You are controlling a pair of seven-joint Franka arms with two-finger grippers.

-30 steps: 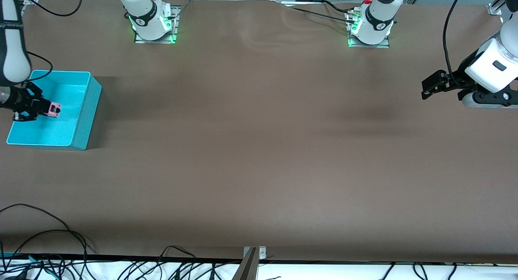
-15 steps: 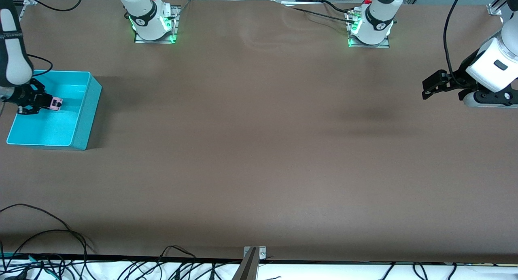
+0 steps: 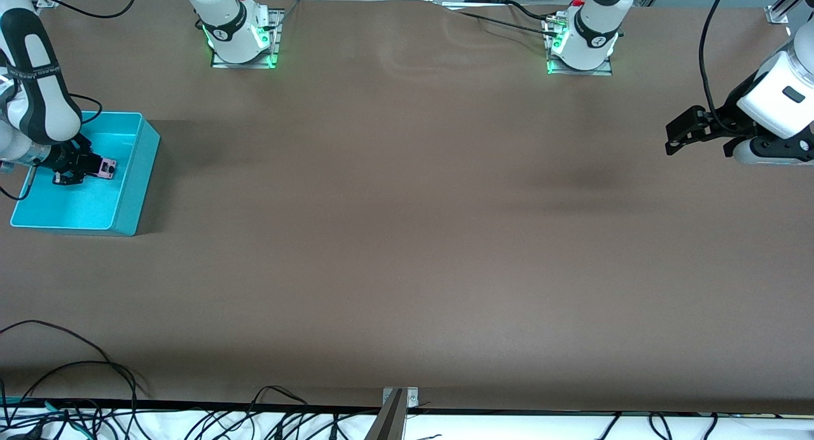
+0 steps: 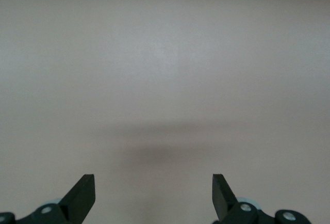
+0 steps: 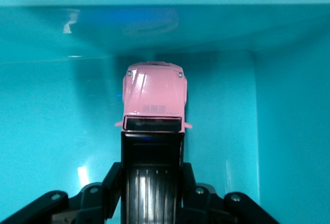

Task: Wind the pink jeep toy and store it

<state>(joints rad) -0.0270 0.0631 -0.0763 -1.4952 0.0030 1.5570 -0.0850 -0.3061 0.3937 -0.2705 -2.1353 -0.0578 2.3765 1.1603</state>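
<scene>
The right gripper point(image 3: 86, 168), a black two-finger claw on a white arm, holds the pink jeep toy point(image 3: 105, 168), a tiny boxy light-pink car with a black roof panel, inside the turquoise plastic bin point(image 3: 137, 173) at the right arm's end of the brown table point(image 3: 407, 236). Its fingers are clamped together on the toy's rear, and the right wrist view shows the pink jeep toy point(image 5: 154, 100) nose-first toward one turquoise wall point(image 5: 165, 28), with the bin's floor below it. Whether the wheels touch that floor cannot be told.

The main risk is judged to lie in the release. If the spring is wound, the car may shoot forward once freed, hit the wall it faces and flip or bounce. If it is let go from above the floor, it may land on its side instead of its wheels. A grip this far back could also let the nose sag, so the toy twists as the fingers part. Lifting out carelessly could snag the bin's rim and drag the bin.

The left gripper point(image 3: 682, 133) waits over bare table at the left arm's end, well apart from the bin, its fingers point(image 4: 82, 195) spread wide and holding nothing.
</scene>
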